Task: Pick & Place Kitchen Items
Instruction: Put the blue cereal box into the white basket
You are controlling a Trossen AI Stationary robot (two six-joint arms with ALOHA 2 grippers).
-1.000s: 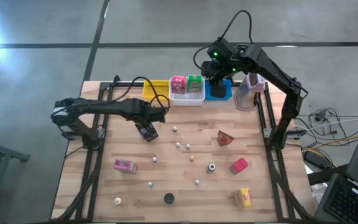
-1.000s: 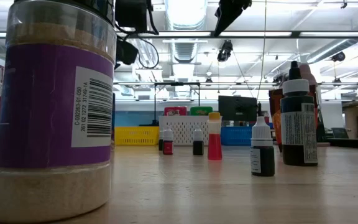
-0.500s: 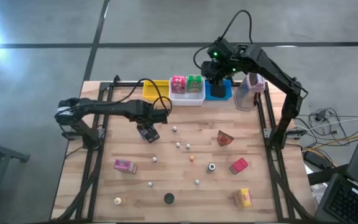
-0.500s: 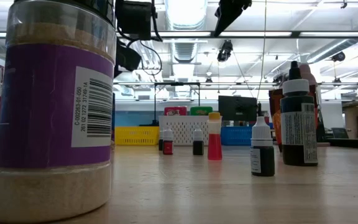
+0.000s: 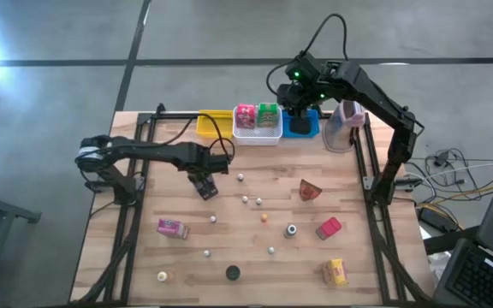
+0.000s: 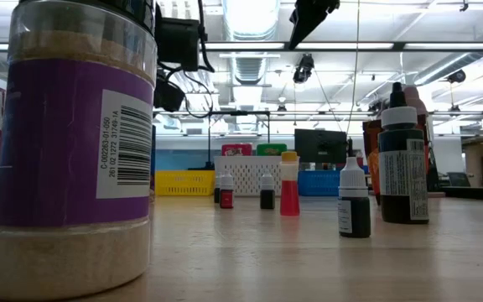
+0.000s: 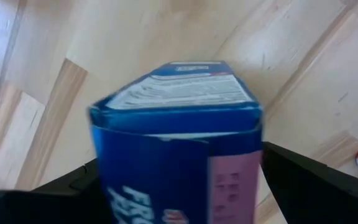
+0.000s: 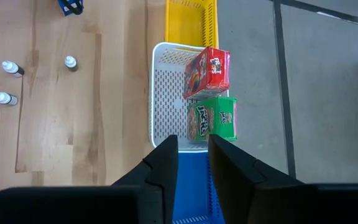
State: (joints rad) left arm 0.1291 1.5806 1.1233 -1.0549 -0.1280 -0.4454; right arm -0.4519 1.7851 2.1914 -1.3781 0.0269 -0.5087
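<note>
Wooden slats make up the table (image 5: 229,248), with a yellow bin (image 5: 212,122), a white bin (image 5: 258,135) and a blue bin (image 5: 300,128) in a row along its far edge. From the left side the left arm stretches low across the table, and the left gripper (image 5: 204,184) has its fingers spread wide around a blue carton (image 7: 179,143), held above the boards left of centre. Since a second ago that arm has come down slightly. The right arm arches over the far edge, unchanged, and the right gripper (image 8: 193,163) hangs above the blue bin, fingers nearly together with nothing between them. A pink packet (image 5: 172,228), red packet (image 5: 329,228) and yellow packet (image 5: 335,273) lie nearer.
</note>
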